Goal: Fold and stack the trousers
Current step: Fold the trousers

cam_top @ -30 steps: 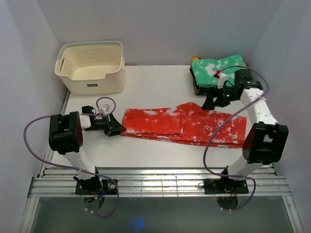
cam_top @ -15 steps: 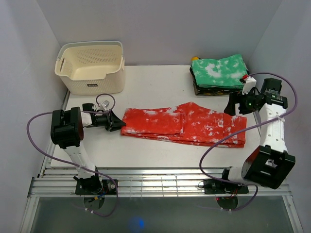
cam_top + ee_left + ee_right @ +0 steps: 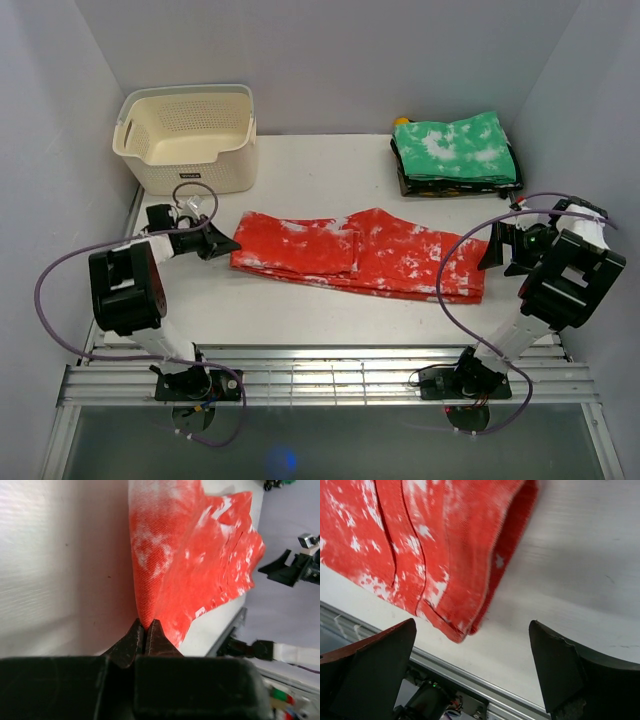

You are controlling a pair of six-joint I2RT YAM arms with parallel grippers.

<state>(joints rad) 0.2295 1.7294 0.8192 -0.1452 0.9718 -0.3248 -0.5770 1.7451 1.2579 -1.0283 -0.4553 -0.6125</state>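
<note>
trousers (image 3: 360,253): red-orange with white blotches, lying lengthwise across the middle of the table (image 3: 320,185)
left gripper (image 3: 222,241): centre-left, jaws pinched on the left end of the trousers
right gripper (image 3: 497,247): right edge, jaws wide apart, holding nothing, just beside the trousers' right end
basket (image 3: 190,140): upper left
green cloth (image 3: 455,150): folded, upper right

The left arm (image 3: 125,290) and right arm (image 3: 565,278) match: white tubular links between bulky black joint housings, a thin purple cable (image 3: 438,300) trailing to a black base (image 3: 185,385), the left gripper (image 3: 145,625) and right gripper (image 3: 472,625) matte black with tapered, wedge-shaped fingers (image 3: 370,670).
</note>
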